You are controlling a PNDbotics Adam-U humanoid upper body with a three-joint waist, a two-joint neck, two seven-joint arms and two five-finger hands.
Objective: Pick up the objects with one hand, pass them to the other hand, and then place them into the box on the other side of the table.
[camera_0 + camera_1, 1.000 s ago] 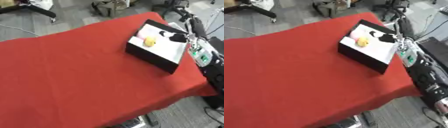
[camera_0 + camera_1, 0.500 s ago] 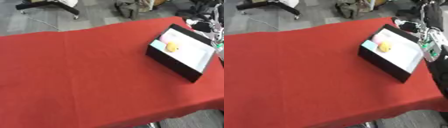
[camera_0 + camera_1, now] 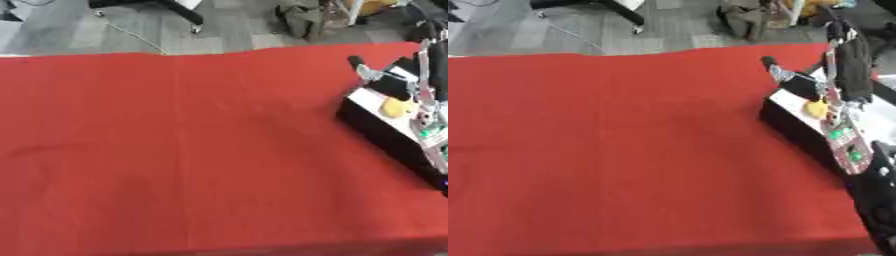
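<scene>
One box: black-walled box [image 3: 378, 131] with white inside, on the bench's right side, partly cut off by the view's edge.
Object: yellow rounded object [image 3: 815, 108] lies inside the box on the white floor, near its far end.
Right hand: right hand [image 3: 852, 59] hangs over the box, just above and beside the yellow object; fingers point up; spread or curled, cannot tell.
Left hand: in no view.
Bench: red cloth [image 3: 175, 150] covers the bench.
Floor: grey, beyond the far edge.
</scene>
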